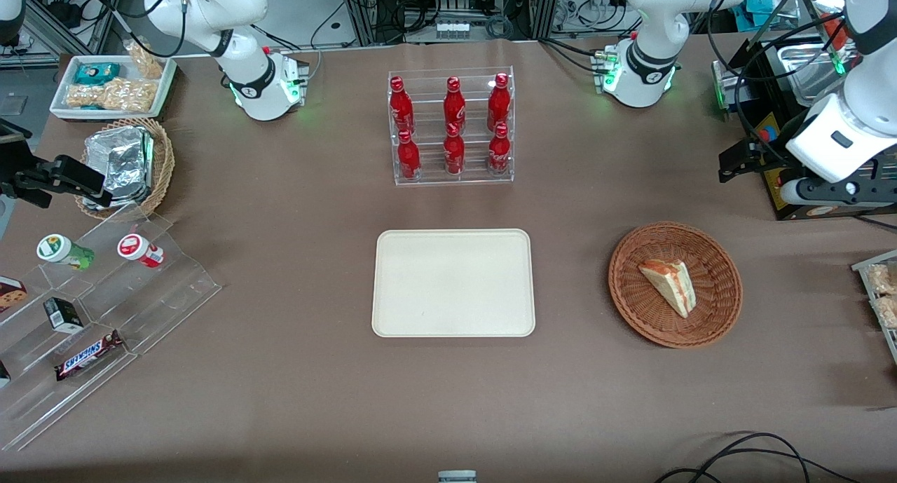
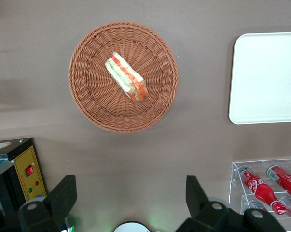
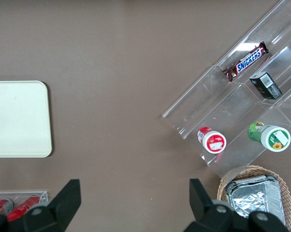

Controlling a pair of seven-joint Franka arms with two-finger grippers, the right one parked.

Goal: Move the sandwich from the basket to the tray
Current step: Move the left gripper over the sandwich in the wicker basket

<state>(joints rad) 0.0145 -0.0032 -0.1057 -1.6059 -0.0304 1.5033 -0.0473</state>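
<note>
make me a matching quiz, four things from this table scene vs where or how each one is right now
Things:
1. sandwich
2. tray
3. gripper
4. red bottles

States:
a. standing in a clear tiered rack
b. open, raised above the table, farther from the front camera than the basket
c. lying in the basket
d. flat on the table with nothing on it

Pairs: 1-c, 2-d, 3-b, 4-a

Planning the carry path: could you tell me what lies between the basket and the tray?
Only bare brown table between reddish-brown wicker basket and cream rectangular tray, per front view.
</note>
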